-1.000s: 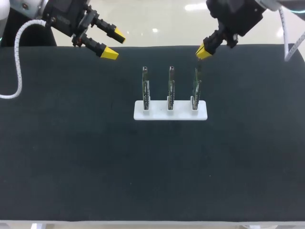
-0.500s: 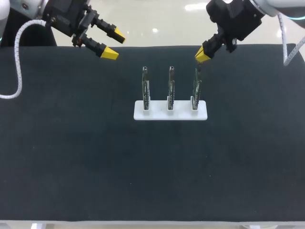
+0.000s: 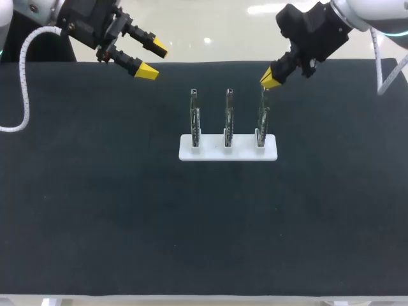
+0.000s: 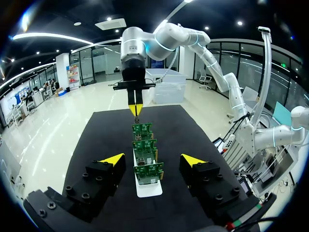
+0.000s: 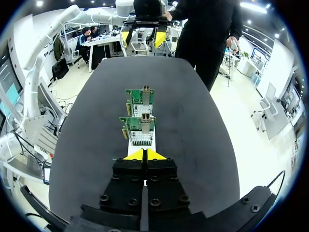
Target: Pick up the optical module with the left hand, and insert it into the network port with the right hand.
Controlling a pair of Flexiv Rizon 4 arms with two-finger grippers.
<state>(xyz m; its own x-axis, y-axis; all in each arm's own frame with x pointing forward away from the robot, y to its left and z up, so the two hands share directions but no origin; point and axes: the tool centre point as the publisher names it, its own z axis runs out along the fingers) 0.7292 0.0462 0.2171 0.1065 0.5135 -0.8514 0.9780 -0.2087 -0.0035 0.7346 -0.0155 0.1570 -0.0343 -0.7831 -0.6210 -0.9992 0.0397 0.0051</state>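
Observation:
Three green circuit boards, each topped by a metal port, stand upright in a white holder (image 3: 210,152): left board (image 3: 194,118), middle board (image 3: 228,118), right board (image 3: 262,120). My right gripper (image 3: 269,79) is shut, its yellow tips just above the right board's top; nothing shows between them. In the right wrist view the right gripper (image 5: 145,154) points along the row of boards (image 5: 141,129). My left gripper (image 3: 153,59) hangs open and empty at the table's back left, apart from the boards. In the left wrist view its fingers (image 4: 113,158) flank the row (image 4: 148,171). No loose optical module is in view.
The black mat (image 3: 127,210) covers the whole table. The holder sits slightly behind its middle. The right gripper (image 4: 135,110) shows over the farthest board in the left wrist view, and the left gripper (image 5: 143,37) at the mat's far end in the right wrist view.
My right gripper has come down a little toward the top of the right board, still shut. The left arm and the boards have stayed where they were.

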